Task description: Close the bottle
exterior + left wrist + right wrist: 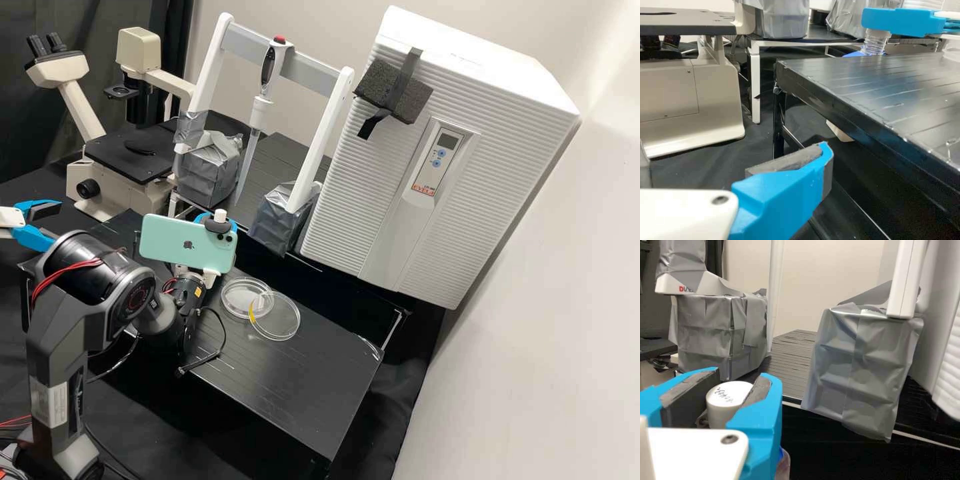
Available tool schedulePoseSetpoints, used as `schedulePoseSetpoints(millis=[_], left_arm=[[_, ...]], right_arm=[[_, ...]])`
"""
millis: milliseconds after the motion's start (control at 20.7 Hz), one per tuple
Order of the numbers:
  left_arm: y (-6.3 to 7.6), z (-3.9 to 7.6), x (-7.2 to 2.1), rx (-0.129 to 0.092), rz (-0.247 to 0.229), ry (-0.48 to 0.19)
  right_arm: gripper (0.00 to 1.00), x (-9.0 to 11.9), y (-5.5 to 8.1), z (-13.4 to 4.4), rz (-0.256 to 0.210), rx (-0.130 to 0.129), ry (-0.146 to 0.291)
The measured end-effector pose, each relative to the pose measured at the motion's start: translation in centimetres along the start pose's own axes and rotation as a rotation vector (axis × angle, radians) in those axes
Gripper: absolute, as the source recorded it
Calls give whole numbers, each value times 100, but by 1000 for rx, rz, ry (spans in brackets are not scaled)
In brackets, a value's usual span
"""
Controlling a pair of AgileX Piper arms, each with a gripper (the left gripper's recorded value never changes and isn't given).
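**Cap Gripped Over the Bottle, Seating Unconfirmed**

The right tool point(729, 384) was clamped on the small white cylindrical cap point(728, 399), a blue finger pressed to each side of it. In the left wrist view this tool sat directly over the clear plastic bottle point(874, 44). The bottle stood upright close to an edge of the black ribbed worktop point(880, 95). Its neck ran up under the fingers, and whether the cap had caught the threads could not be told. The left tool point(52, 223) hung off to the side, well apart from the bottle, with its fingers spread wide and holding nothing.

The main risk appeared to be the unsupported bottle. With nothing steadying it, a thin plastic bottle would probably turn along with the cap instead of letting it tighten. A sideways push from the fingers could tip it or slide it off the nearby edge. A cap brought down slightly tilted would likely cross-thread and jam. The smooth cap could also slip between the pads under torque. Two clear round dishes point(260, 307) lay on the same worktop, and a toppled bottle might roll into them.
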Motion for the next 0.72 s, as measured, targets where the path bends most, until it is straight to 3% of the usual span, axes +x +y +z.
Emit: schedulePoseSetpoints(millis=[724], left_arm=[[20,-27,-4,1,9,10]], right_arm=[[0,-7,-102,58,-13,33,-34]])
